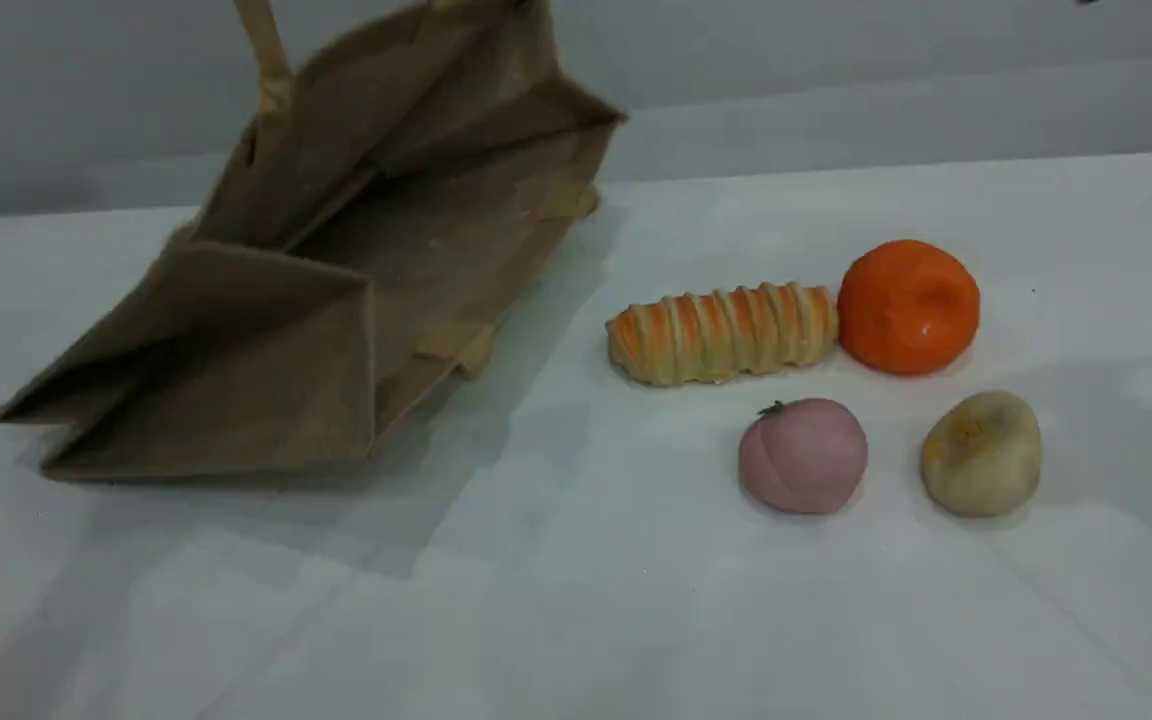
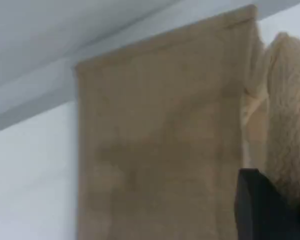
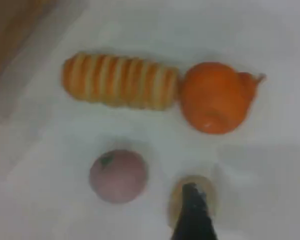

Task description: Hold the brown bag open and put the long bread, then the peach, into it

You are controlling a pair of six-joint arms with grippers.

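While your left claw (image 2: pixel 270 212), clamped on a handle (image 2: pixel 288 115), lifts the brown bag (image 1: pixel 336 270) open at the bench's far left, the long bread (image 1: pixel 721 333) and peach (image 1: pixel 803 455) lie untouched right of centre — your right claw (image 3: pixel 192 210) hovers above them, jaws apart — so both placements remain.

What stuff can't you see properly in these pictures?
- Both arms: outside the scene view, past its top edge.
- Brown bag: its handle is cut off by that top edge; the left wrist view shows only blurry cloth.
- Left gripper: only a dark tip at the handle; the grip itself is cut off.
- Lumpy beige food: half hidden behind the right fingertip.
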